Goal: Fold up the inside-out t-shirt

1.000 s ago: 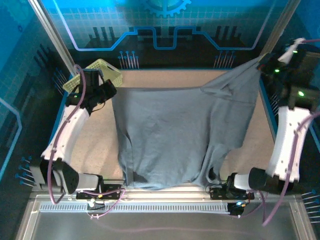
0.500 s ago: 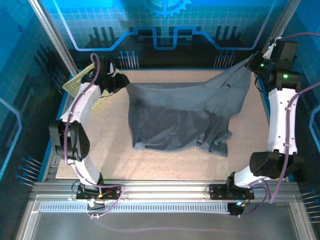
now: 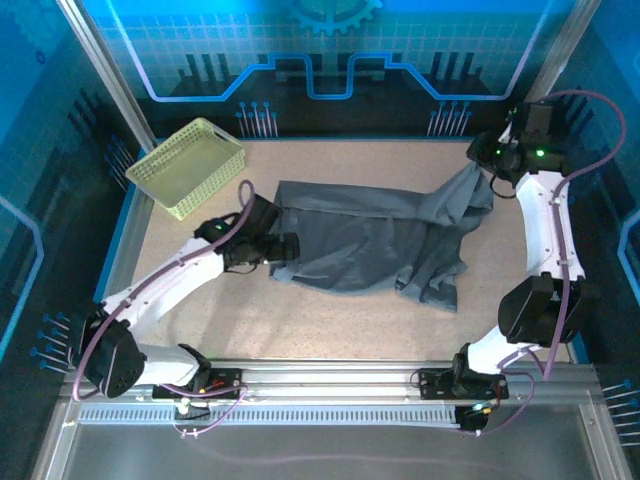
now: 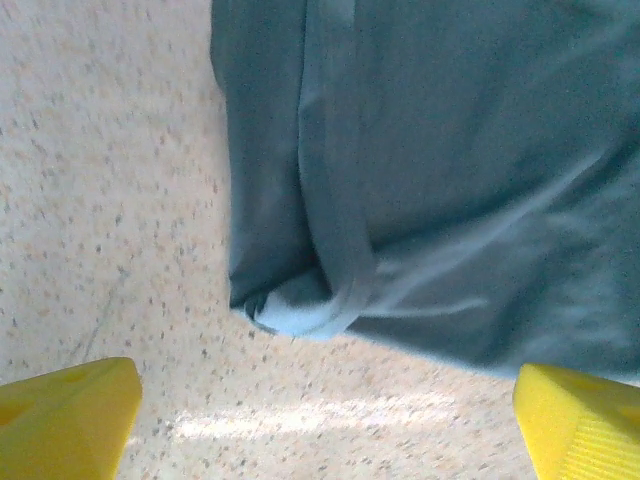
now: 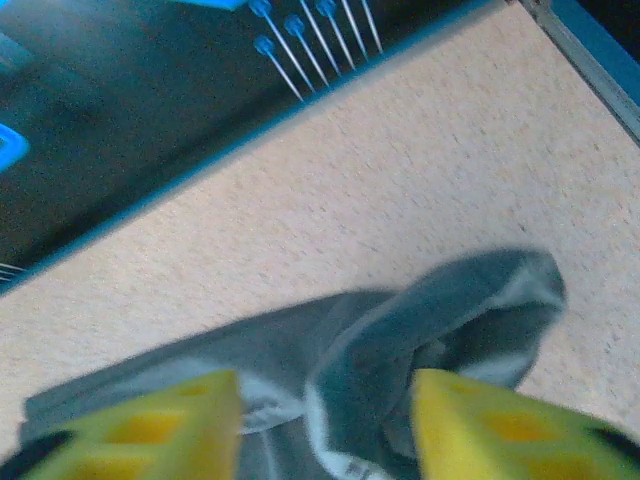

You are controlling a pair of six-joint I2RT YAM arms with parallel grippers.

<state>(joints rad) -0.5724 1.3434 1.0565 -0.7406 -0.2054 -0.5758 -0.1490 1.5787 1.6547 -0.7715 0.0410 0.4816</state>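
Fingers point(image 4: 60, 410) of the left gripper point(image 3: 288, 246) gape wide beside the t-shirt point(image 3: 370, 235) edge; right gripper point(image 5: 325, 425) stands parted, a fabric fold between its fingers. T-shirt lies crumpled mid-table point(image 3: 330, 320).

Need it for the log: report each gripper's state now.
Left gripper: open, holding nothing.
Right gripper: open, t-shirt fabric sits between the jaws.

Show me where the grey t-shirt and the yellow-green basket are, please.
grey t-shirt point(image 3: 360, 235): top view, middle of the crumpled fabric.
yellow-green basket point(image 3: 213, 181): top view, its near side wall.
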